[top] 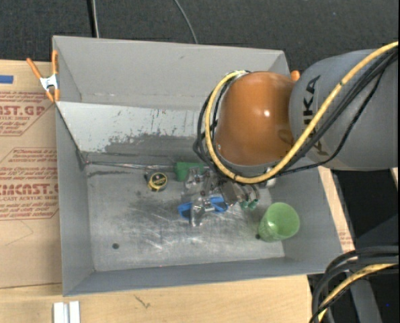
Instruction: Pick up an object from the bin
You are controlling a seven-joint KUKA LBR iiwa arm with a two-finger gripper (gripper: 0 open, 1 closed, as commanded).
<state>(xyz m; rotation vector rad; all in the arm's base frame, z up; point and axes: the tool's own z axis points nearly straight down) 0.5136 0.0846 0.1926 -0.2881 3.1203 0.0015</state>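
1. Bin (pixel 139 123): grey metal, sloped walls, scuffed floor. A few loose things lie in its middle and right part.
2. Arm (pixel 351 116): grey, reaching in from the right, bent down over the bin's middle.
3. Orange cover (pixel 253 120): rounded and glossy, on the wrist. It hides much of the back wall behind it.
4. Cables (pixel 210 123): yellow and black, looped round the cover's left and lower edge.
5. Gripper (pixel 201 200): metal parts low over the floor, just below the cover, at the bin's centre. From where I stand I cannot tell whether it is spread or pressed together, nor whether it pinches anything.
6. Small blue thing (pixel 216 204): lies on the floor right at the gripper, partly behind its metal; more blue shows just to the left. Shape too small to tell.
7. Green piece (pixel 184 171): small, just above the gripper, near the back wall's foot.
8. Round black-and-yellow thing (pixel 157 180): small, left of the green piece, apart from the gripper.
9. Green cup (pixel 279 222): light green, tipped on its side, near the right wall, apart from the gripper.
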